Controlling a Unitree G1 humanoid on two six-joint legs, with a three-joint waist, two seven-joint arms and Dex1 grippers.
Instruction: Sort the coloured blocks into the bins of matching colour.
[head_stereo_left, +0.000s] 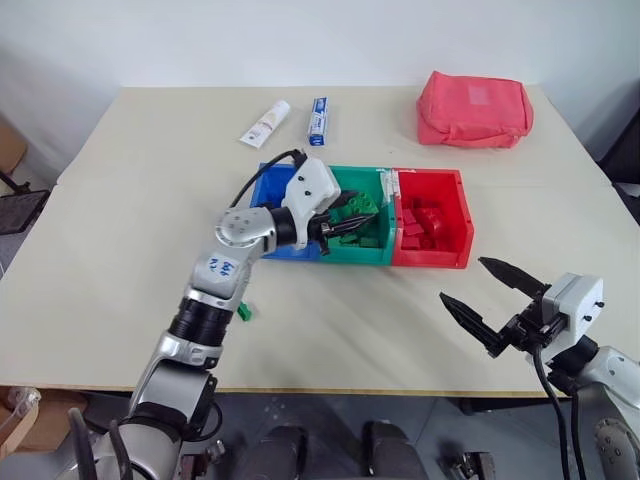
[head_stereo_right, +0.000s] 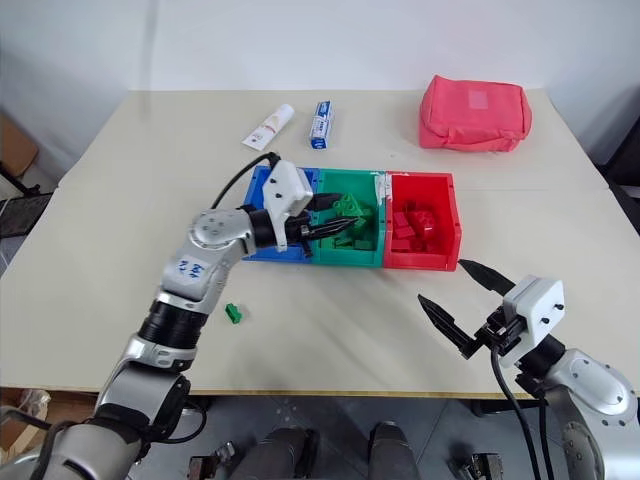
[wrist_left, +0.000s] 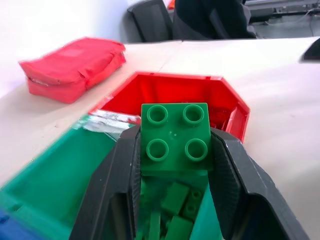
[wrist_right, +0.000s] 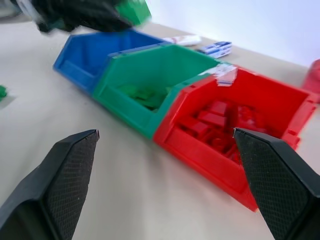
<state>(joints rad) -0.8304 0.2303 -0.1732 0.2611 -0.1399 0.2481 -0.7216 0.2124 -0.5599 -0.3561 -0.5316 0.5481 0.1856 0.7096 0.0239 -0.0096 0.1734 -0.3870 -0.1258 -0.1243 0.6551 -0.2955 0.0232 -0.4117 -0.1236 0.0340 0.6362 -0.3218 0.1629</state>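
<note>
My left gripper (head_stereo_left: 345, 224) is shut on a green studded block (wrist_left: 174, 136) and holds it level over the green bin (head_stereo_left: 355, 255), the middle of three joined bins. Several green blocks (wrist_left: 176, 210) lie in that bin below it. The blue bin (head_stereo_left: 268, 186) sits to its left, partly hidden by my left arm. The red bin (head_stereo_left: 432, 262) on the right holds several red blocks (head_stereo_left: 424, 222). One small green block (head_stereo_left: 243, 311) lies loose on the table beside my left forearm. My right gripper (head_stereo_left: 495, 298) is open and empty, hovering near the table's front edge, short of the red bin.
A white tube and a blue-and-white box lie behind the bins. A pinkish-red fabric pouch (head_stereo_left: 473, 108) sits at the back right. The table's front edge (head_stereo_left: 400, 392) runs just below my right gripper.
</note>
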